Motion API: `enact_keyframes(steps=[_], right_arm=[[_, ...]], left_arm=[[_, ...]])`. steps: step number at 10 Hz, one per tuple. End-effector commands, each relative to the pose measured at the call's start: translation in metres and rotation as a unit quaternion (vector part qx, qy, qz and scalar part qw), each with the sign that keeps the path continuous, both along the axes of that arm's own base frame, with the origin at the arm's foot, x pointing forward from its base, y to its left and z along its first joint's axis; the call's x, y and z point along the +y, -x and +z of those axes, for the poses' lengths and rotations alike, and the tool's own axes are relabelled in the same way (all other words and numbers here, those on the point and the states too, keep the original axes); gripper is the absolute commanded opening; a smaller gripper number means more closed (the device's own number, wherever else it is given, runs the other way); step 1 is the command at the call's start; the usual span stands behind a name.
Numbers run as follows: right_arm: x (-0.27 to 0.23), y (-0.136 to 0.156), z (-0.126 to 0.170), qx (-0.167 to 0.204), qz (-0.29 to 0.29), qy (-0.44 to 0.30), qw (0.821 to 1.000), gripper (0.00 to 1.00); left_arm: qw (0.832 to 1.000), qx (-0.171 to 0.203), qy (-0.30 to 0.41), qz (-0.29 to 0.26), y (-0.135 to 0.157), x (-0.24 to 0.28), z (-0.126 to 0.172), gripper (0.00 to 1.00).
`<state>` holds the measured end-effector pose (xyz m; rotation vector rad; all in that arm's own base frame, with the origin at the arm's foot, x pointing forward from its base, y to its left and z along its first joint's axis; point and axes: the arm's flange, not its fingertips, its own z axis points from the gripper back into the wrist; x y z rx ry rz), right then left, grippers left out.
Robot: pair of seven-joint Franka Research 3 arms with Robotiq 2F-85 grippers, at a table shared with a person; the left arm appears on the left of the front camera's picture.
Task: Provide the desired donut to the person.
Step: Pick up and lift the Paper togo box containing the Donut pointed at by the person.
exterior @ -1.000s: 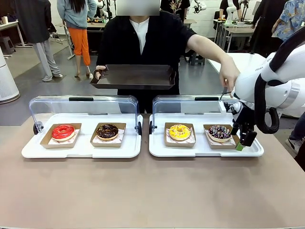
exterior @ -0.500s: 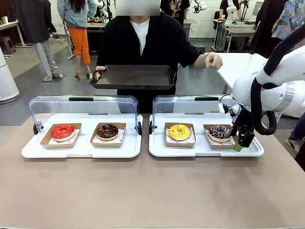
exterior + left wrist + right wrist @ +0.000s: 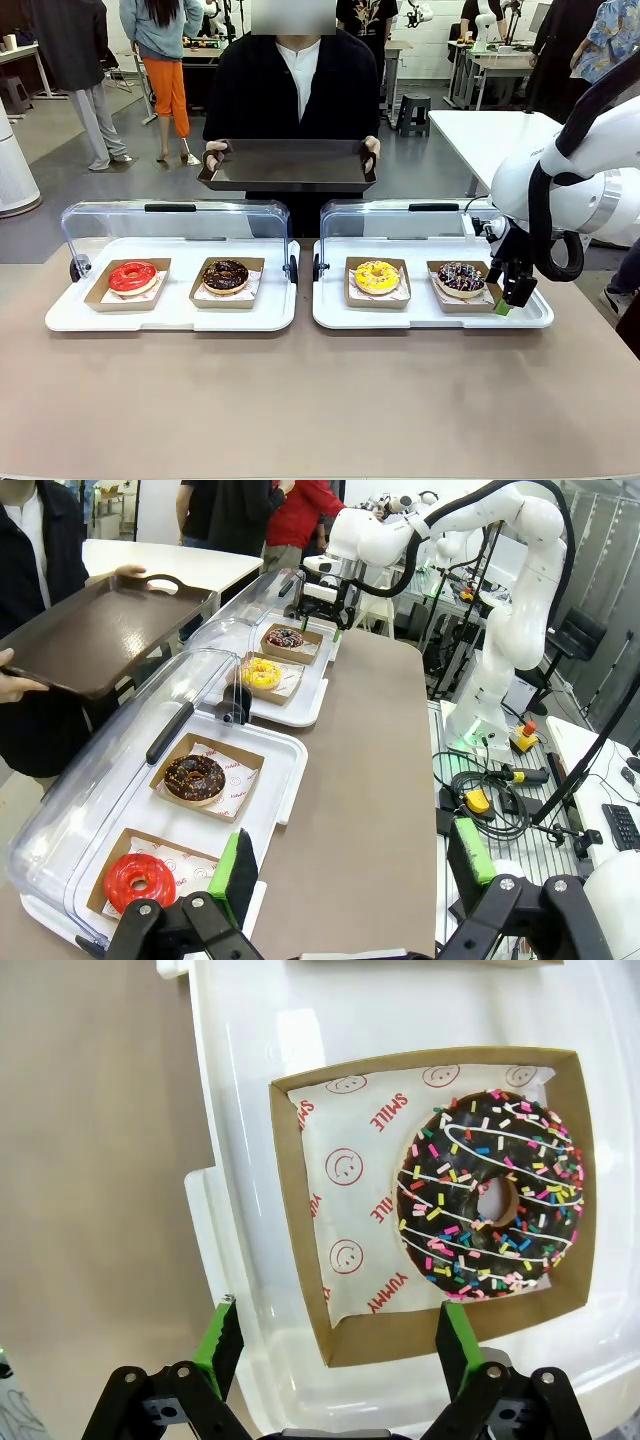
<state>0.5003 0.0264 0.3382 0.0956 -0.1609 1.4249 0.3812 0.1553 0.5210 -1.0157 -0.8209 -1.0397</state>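
Observation:
Four donuts sit in cardboard boats on two white trays: red (image 3: 133, 276), chocolate (image 3: 225, 275), yellow (image 3: 377, 277) and a dark sprinkled donut (image 3: 461, 278). My right gripper (image 3: 508, 300) hangs open at the right end of the sprinkled donut's boat. In the right wrist view the sprinkled donut (image 3: 490, 1205) lies just ahead, and the boat's near edge (image 3: 400, 1335) spans the gap of the right gripper (image 3: 337, 1338). The person (image 3: 290, 80) holds a dark serving tray (image 3: 287, 165) with both hands. My left gripper (image 3: 352, 863) is open and empty above the table's left end, near the red donut (image 3: 140, 878).
Clear hinged lids (image 3: 175, 222) stand raised behind both white trays (image 3: 170, 315). The brown tabletop (image 3: 320, 400) in front of the trays is bare. The right arm's white links (image 3: 580, 170) crowd the right edge. Other people and tables are far behind.
The person's outstretched hand near the sprinkled donut has drawn back and now grips the serving tray's handle. My right gripper has barely shifted.

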Motion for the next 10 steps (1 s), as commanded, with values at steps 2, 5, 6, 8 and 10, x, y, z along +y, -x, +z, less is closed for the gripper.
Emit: enact_keyframes(steps=[2,5,6,8,10], right_arm=[[-0.0011,-0.0071,-0.0044,-0.004,-0.001,0.009,1.0,1.0],[-0.0018,-0.0072,-0.0054,0.0,0.002,0.012,1.0,0.87],[-0.0016,-0.0069,-0.0053,0.001,0.003,0.014,1.0,0.81],[-0.0015,-0.0065,-0.0054,0.003,0.003,0.016,1.0,0.61],[-0.0009,-0.006,-0.0054,0.003,0.003,0.016,1.0,0.42]], left_arm=[[1.0,0.002,0.003,0.001,0.0012,0.0004,0.0021,1.0],[1.0,0.002,0.003,0.001,0.0012,0.0004,0.0021,1.0],[1.0,0.002,0.003,0.001,0.0012,0.0004,0.0021,1.0],[1.0,0.002,0.003,0.001,0.0012,0.0004,0.0021,1.0],[1.0,0.002,0.003,0.001,0.0012,0.0004,0.0021,1.0]])
